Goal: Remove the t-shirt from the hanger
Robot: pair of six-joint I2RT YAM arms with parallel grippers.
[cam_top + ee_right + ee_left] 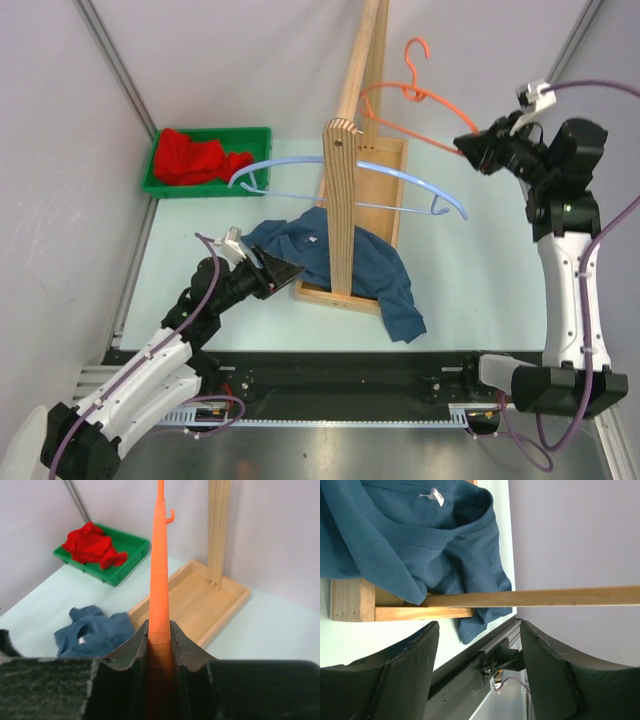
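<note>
**T-shirt off the hanger, heaped on the rack's base**

T-shirt (385, 275), dark blue, is crumpled over the near end of the wooden rack (345, 180). It drapes across the base frame on both sides of the upright post and spills onto the table (470, 270) at the rack's right. In my left wrist view its collar and white label face up, with a sleeve hanging over the base's edge.

My left gripper (285, 272) sits just left of the rack's base, close to the shirt. Its jaws are spread wide with nothing between them.

My right gripper (470, 148) is up to the right of the rack, clamped on one arm of the bare orange hanger (412, 93). The hanger's other arm reaches toward the rack's top rail; from overhead I can't tell whether it touches.

A light blue hanger (405, 174) hangs across the rack, also bare. Left of the rack, against the wall, a green bin (255, 135) holds a red cloth (195, 158).
</note>
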